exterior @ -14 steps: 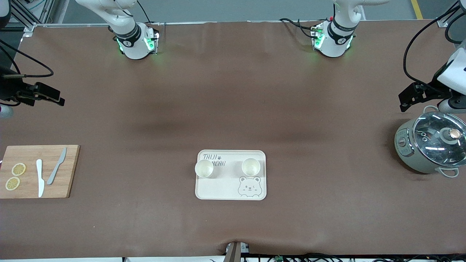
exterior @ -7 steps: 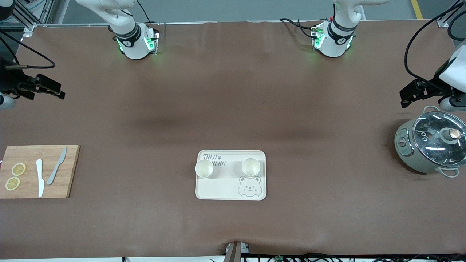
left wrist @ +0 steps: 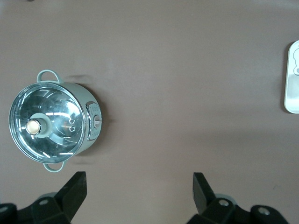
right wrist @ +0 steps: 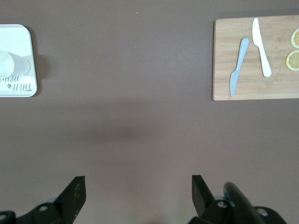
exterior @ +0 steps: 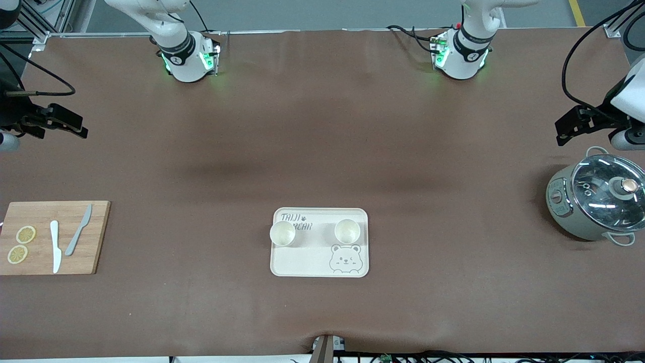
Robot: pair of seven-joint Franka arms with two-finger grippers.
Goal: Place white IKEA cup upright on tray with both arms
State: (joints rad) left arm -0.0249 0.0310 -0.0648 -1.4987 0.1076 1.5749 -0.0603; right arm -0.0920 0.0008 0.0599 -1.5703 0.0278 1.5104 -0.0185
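My two arms white, round and thick. Each base (exterior: 189, 60) has black band with small white mark and green lights glowing at side. Black cables hang from both arms, some run near second base (exterior: 461, 55). My left gripper (exterior: 572, 128) and right gripper (exterior: 63, 123) black, boxy. In wrist views fingers (left wrist: 74, 186) dark, flat, wedge-shaped, with small round screw holes at mounts.
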